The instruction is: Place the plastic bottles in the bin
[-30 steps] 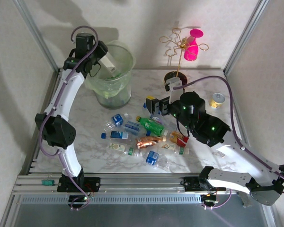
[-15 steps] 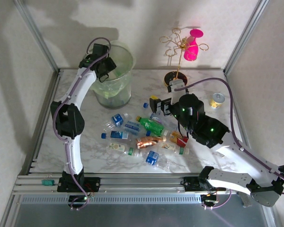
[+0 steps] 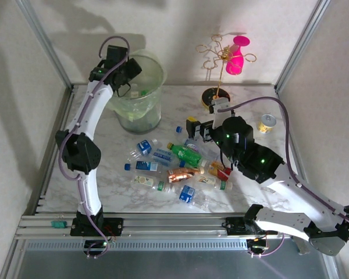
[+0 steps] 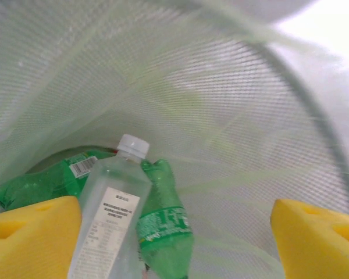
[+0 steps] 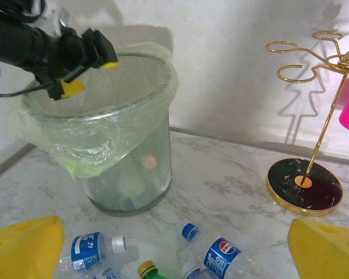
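Left wrist view: a white-capped clear bottle (image 4: 107, 215) rests against a green bottle (image 4: 164, 200) inside the bin (image 4: 232, 116). The left hand (image 4: 174, 229) and right hand (image 5: 174, 247) are spread, empty.

white arms (image 3: 84, 114), black joints (image 3: 77, 155), purple cables (image 3: 256, 100)

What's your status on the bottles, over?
Left pincer open over the round pale-green plastic bin. Clear white-capped plastic bottle lying inside with green ones. Right pincer open above the pile of bottles on the marble table. Nothing blocking.
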Controlling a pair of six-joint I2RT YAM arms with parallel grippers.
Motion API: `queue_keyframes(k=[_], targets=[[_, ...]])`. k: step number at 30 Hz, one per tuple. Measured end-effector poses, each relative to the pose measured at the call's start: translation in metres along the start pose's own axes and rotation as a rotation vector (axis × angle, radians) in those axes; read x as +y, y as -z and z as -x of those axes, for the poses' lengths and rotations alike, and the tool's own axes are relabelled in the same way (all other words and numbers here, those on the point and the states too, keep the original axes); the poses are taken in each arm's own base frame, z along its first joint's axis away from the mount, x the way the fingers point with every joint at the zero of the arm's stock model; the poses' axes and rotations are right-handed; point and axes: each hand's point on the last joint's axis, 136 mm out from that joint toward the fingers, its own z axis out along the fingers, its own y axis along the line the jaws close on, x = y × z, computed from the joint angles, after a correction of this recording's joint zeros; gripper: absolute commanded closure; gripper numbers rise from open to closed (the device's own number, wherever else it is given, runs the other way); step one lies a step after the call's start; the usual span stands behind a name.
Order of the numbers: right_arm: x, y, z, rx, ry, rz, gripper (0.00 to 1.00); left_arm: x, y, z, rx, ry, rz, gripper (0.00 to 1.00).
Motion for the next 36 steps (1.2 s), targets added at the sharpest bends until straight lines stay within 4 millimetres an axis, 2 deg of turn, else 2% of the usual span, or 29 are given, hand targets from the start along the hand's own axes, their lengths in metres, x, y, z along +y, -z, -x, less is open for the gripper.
queue_keyframes(k=[3, 6, 8, 11, 14, 18, 24, 26, 29, 32, 36], targets=[[-0.002, 0.003, 0.002, -0.008, -0.011, 0.0, 0.01, -0.017, 0.041, 0.017, -0.055, 0.009, -0.061, 0.17], [-0.001, 0.003, -0.002, 0.009, -0.022, 0.003, 0.01, -0.031, 0.092, 0.026, -0.148, 0.0, -0.102, 0.17], [-0.001, 0.0, -0.009, 0.038, -0.03, -0.003, 0.01, -0.042, 0.131, 0.014, -0.198, -0.037, -0.139, 0.18], [-0.004, -0.007, -0.023, 0.087, -0.049, -0.027, 0.01, -0.057, 0.186, -0.018, -0.227, -0.085, -0.235, 0.19], [-0.006, -0.014, -0.04, 0.135, -0.063, -0.042, 0.01, -0.046, 0.215, -0.039, -0.235, -0.103, -0.289, 0.18], [-0.018, -0.024, -0.075, 0.231, -0.076, -0.075, 0.02, -0.009, 0.221, -0.061, -0.232, -0.141, -0.281, 0.17], [-0.064, -0.041, -0.131, 0.415, -0.219, -0.185, 0.03, 0.04, 0.202, -0.101, -0.185, -0.231, -0.214, 0.16], [-0.066, -0.04, -0.145, 0.469, -0.25, -0.184, 0.08, 0.051, 0.196, -0.112, -0.171, -0.261, -0.195, 0.16], [-0.048, -0.037, -0.155, 0.53, -0.272, -0.086, 0.09, 0.062, 0.189, -0.123, -0.161, -0.3, -0.178, 0.15], [-0.02, -0.034, -0.164, 0.579, -0.232, 0.02, 0.07, 0.07, 0.185, -0.13, -0.154, -0.318, -0.17, 0.15], [0.05, -0.028, -0.199, 0.737, -0.08, 0.212, 0.05, 0.074, 0.185, -0.129, -0.17, -0.315, -0.162, 0.14]])
